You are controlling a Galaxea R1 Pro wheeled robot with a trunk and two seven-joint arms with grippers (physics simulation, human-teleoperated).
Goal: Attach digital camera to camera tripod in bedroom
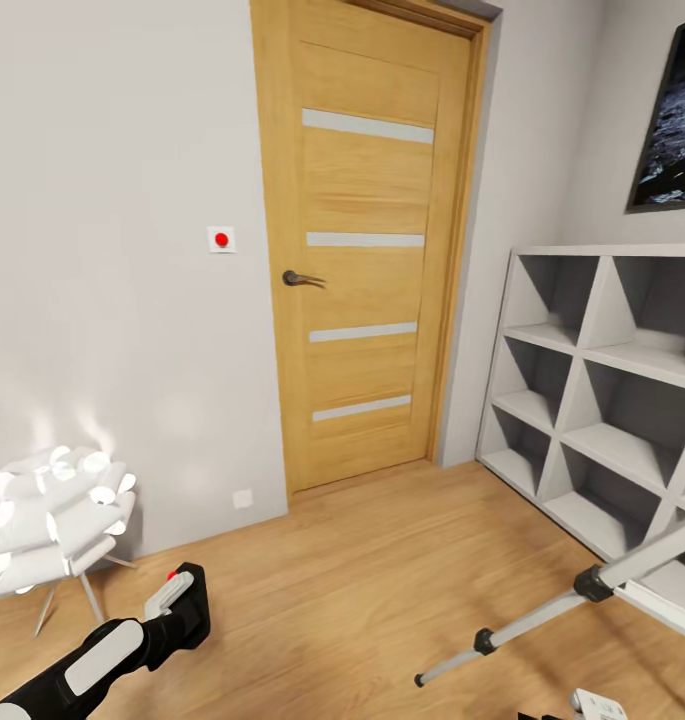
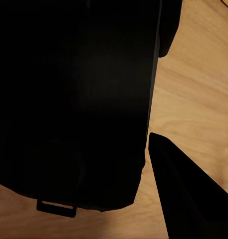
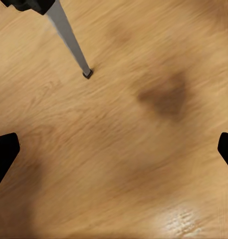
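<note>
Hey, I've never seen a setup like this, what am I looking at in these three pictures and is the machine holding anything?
It is a simulated two-armed robot in a bedroom. The big picture comes from its head: a door, a white shelf, a lamp and tripod legs on the wood floor. The other two come from cameras on its wrists. The left gripper holds the black camera, which blocks much of that wrist's picture. The right gripper is open over bare floor near one tripod foot.

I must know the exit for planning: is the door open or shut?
Shut. The door sits flush inside its frame, with no gap at either edge, and its handle is level.
</note>
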